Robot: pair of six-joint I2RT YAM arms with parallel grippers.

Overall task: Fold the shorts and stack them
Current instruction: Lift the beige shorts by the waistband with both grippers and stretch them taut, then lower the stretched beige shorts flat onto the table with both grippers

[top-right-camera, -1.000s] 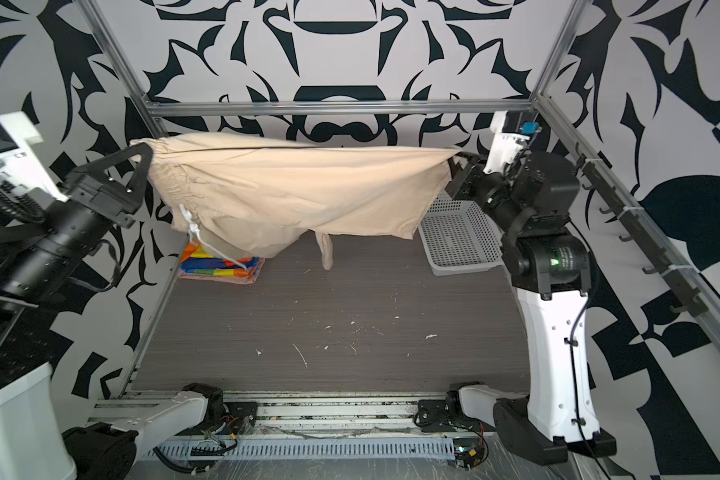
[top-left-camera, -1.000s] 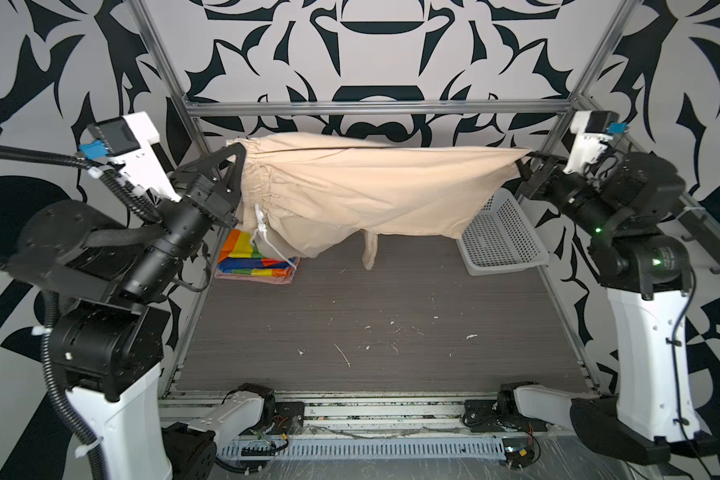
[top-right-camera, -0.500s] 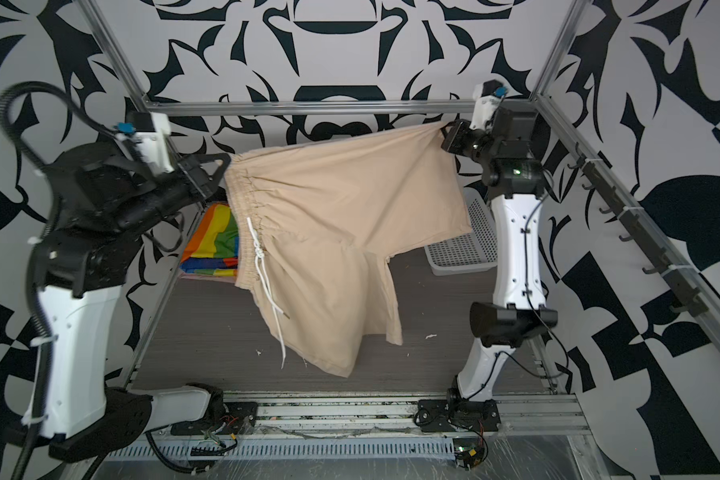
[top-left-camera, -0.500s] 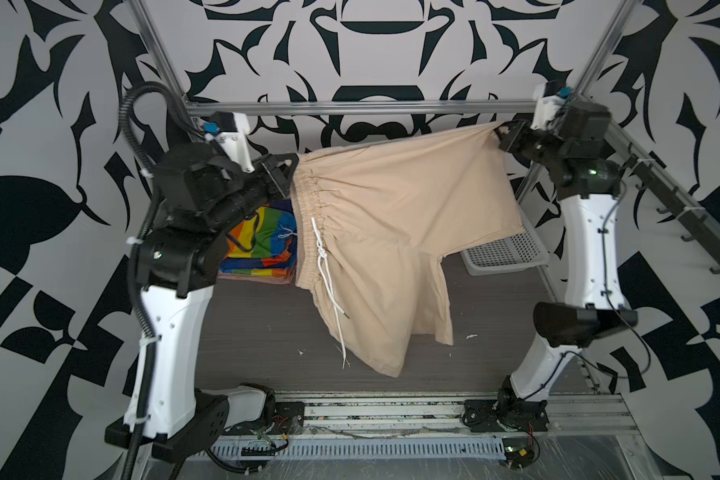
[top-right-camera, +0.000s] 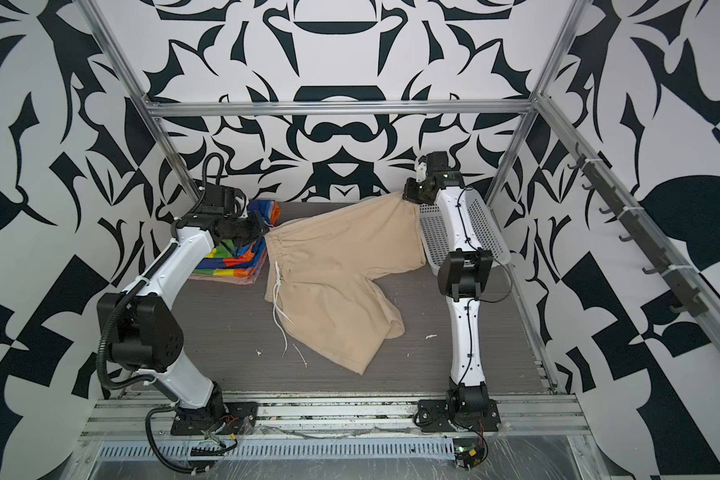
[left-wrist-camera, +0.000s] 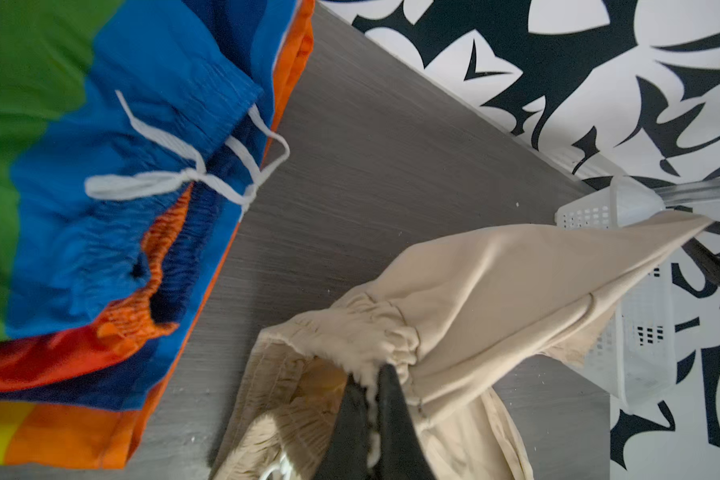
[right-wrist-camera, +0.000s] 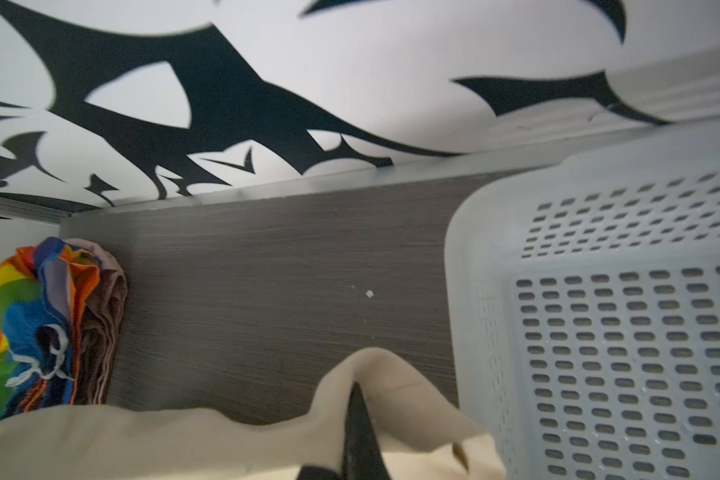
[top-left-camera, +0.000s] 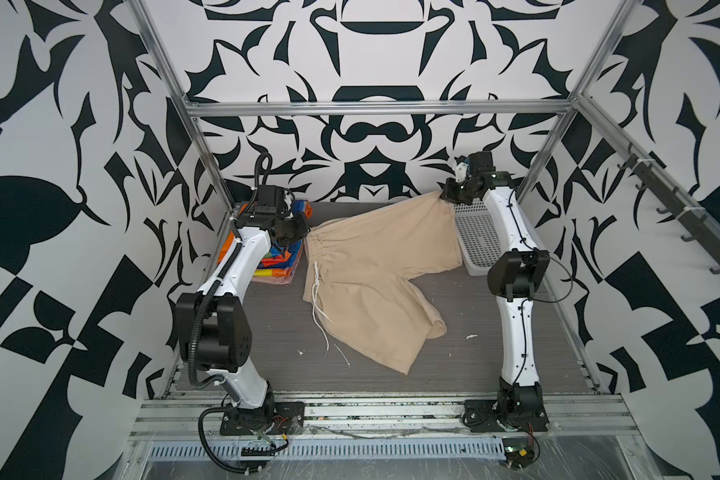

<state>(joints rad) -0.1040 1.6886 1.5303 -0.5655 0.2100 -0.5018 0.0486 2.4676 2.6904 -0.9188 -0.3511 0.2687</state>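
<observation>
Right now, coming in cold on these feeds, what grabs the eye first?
The beige shorts dominate, draped across the middle of the table with one leg trailing toward the front. The shut left gripper pinches the waistband corner, and the shut right gripper pinches the far right corner. Next come the rainbow-striped shorts, folded at the far left, and the white basket at the far right.

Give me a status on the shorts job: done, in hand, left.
Done: the shiny rainbow-striped shorts lie folded on the plain salmon-pink shorts at the back left. In hand: the plain beige shorts, unfolded, pinched at the gathered waistband by the left gripper and at a leg corner by the right gripper, mostly draped on the table. Left: fold them and add them to the stack.
</observation>
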